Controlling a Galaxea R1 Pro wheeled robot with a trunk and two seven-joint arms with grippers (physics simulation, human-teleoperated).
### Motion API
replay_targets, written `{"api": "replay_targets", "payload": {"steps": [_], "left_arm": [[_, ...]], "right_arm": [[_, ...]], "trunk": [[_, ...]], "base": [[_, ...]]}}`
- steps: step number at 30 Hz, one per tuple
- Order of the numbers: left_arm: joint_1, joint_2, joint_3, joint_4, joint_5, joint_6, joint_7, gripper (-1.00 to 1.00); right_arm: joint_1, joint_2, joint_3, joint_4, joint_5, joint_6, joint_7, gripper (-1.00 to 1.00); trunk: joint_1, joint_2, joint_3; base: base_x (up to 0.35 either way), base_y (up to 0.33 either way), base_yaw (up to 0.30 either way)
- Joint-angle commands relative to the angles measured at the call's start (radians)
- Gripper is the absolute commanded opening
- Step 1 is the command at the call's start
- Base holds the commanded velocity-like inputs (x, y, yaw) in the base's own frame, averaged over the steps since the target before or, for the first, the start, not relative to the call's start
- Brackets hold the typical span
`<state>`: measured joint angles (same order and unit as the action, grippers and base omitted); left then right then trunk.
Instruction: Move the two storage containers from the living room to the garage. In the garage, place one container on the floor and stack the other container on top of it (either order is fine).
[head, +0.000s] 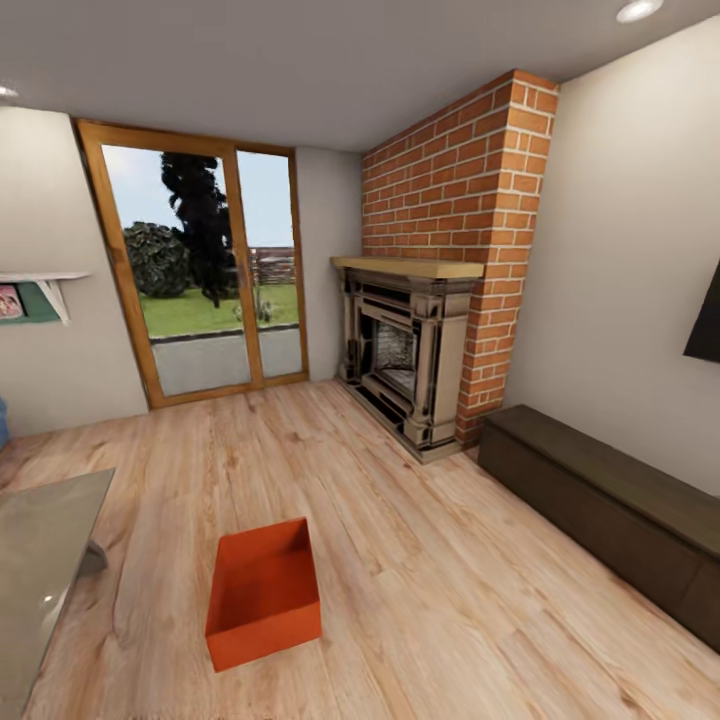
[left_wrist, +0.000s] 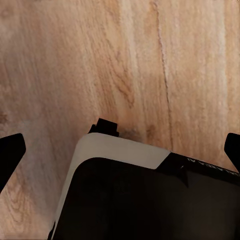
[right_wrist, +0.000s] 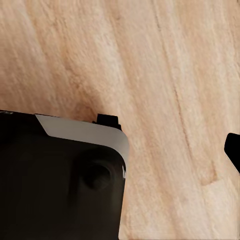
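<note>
One orange-red open-top storage container (head: 262, 595) sits on the light wood-plank floor (head: 420, 560) of the living room, low and centre-left in the head view, empty inside. In the left wrist view my left gripper (left_wrist: 120, 150) is open, its dark fingertips (left_wrist: 11, 150) at the picture's two sides, above wood planks and a white-and-black part of my own body (left_wrist: 120, 147). In the right wrist view my right gripper (right_wrist: 120, 150) hangs over the same floor with one fingertip (right_wrist: 233, 149) at the edge and nothing between the fingers.
A red brick fireplace (head: 405, 350) stands ahead on the right, with a long dark low cabinet (head: 610, 510) along the right wall under a TV (head: 705, 320). Wood-framed glass doors (head: 200, 270) are ahead on the left. A glass-topped table (head: 35, 560) juts in at lower left.
</note>
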<state>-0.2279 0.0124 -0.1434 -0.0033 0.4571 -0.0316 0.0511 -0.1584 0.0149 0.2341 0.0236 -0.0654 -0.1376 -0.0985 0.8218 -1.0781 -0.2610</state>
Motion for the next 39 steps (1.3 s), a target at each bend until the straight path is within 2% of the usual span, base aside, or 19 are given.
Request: {"api": "replay_targets", "payload": {"steps": [1, 20, 28, 39], "left_arm": [[-0.001, 0.000, -0.008, 0.000, 0.008, -0.002, 0.003, 1.00], [-0.001, 0.000, -0.008, 0.000, 0.008, -0.002, 0.003, 1.00], [-0.001, -0.001, -0.008, 0.000, 0.008, -0.002, 0.003, 1.00], [-0.001, -0.001, -0.009, 0.000, 0.008, -0.002, 0.003, 1.00]], "right_arm": [[-0.001, 0.000, 0.008, 0.003, -0.007, -0.005, -0.003, 1.00], [-0.001, 0.000, 0.008, 0.003, -0.007, -0.005, -0.003, 1.00], [-0.001, -0.005, 0.007, 0.003, -0.007, -0.007, -0.003, 1.00], [-0.001, -0.007, 0.007, 0.003, -0.011, -0.005, -0.003, 1.00]], "trunk": [[0.000, -0.001, -0.001], [0.000, -0.001, -0.001], [0.000, -0.001, -0.001], [0.000, -0.001, -0.001]], "base": [[0.000, 0.000, 0.276], [0.000, 0.000, 0.270], [0.057, 0.000, 0.045], [0.306, 0.000, 0.001]]}}
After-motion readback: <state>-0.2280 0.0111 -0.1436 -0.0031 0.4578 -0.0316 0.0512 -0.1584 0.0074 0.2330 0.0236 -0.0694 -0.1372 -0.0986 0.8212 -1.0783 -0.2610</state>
